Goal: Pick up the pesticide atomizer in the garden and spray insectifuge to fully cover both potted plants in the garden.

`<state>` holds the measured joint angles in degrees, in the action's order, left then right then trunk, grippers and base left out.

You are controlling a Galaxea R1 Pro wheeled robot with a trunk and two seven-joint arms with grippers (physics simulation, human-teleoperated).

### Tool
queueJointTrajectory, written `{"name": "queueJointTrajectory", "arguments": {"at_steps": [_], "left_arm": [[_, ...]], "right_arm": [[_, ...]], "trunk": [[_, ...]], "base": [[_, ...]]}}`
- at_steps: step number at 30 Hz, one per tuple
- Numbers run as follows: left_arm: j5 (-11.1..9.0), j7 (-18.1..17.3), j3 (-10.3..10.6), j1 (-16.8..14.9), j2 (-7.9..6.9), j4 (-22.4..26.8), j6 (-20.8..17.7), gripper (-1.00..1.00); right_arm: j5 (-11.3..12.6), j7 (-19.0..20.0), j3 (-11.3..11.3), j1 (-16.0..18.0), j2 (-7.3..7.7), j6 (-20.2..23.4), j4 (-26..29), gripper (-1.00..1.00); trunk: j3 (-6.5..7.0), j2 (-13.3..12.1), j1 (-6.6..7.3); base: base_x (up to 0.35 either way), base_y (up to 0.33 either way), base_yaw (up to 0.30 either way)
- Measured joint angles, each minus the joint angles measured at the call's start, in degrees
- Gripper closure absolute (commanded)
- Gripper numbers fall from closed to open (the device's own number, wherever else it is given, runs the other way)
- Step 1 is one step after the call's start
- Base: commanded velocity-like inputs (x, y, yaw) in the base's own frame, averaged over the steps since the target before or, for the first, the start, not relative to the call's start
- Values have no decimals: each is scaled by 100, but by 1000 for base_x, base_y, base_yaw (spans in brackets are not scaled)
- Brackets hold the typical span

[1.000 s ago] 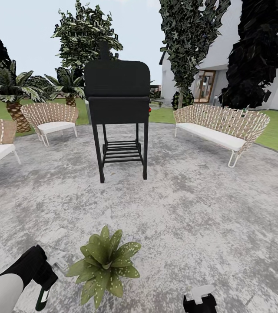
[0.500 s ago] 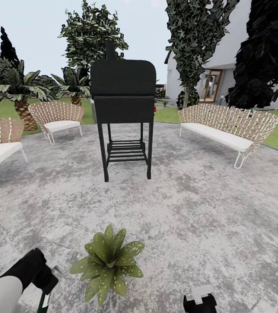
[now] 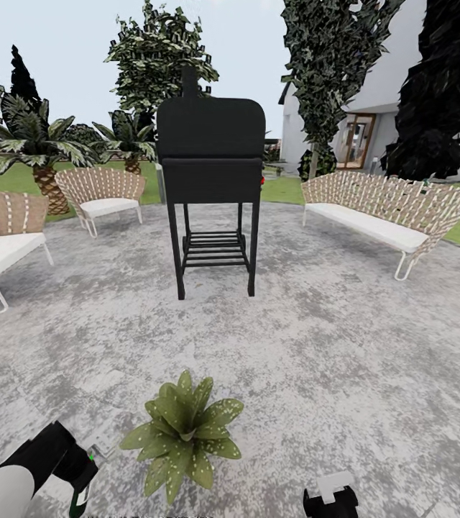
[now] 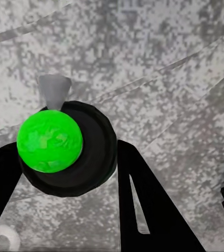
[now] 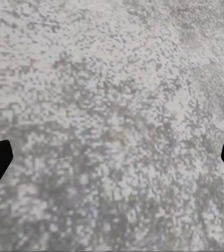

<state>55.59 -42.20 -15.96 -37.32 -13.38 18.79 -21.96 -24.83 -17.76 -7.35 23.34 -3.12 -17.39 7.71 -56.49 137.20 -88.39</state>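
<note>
The left gripper [image 4: 64,173] is clamped on the pesticide atomizer [image 4: 64,147], nozzle toward the potted plant [image 3: 183,432] just beside it; the right gripper [image 5: 112,157] hangs spread over bare paving. The leaves carry whitish specks, but these are their own pattern, not a sign of spraying. Beyond stands a black grill [image 3: 212,180]; the second plant presumably remains.

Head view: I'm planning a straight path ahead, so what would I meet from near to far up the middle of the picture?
Potted plant with whitish specks on its leaves → bare grey patio → black grill on legs → lawn → trees.
</note>
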Motion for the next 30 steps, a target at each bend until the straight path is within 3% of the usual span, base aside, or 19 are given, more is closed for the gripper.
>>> {"name": "queueJointTrajectory", "arguments": {"at_steps": [8, 12, 14, 21, 25, 30], "left_arm": [[-18, 10, -23, 7, 115, 37, 17, 100], [-24, 15, -47, 8, 412, 93, 9, 100], [-4, 48, -44, 8, 479, 101, 13, 100], [8, 150, -27, 14, 294, 88, 13, 100], [14, 151, -192, 16, 170, 81, 13, 100], [17, 150, -219, 21, 119, 27, 0, 100]], "right_arm": [[-7, 0, 1, 0, 7, 0, 0, -100], [-7, 0, 0, 0, 7, 0, 0, -100], [-7, 0, 0, 0, 8, 0, 0, -100], [-7, 0, 0, 0, 8, 0, 0, -100], [-7, 0, 0, 0, 8, 0, 0, -100], [-7, 0, 0, 0, 8, 0, 0, -100]], "trunk": [[-14, 0, 0], [-14, 0, 0], [-14, 0, 0], [-14, 0, 0], [-14, 0, 0], [-14, 0, 0]], "base": [[0, 0, 52], [0, 0, 0], [0, 0, 0], [0, 0, 0], [0, 0, 6], [0, 0, 228]]}}
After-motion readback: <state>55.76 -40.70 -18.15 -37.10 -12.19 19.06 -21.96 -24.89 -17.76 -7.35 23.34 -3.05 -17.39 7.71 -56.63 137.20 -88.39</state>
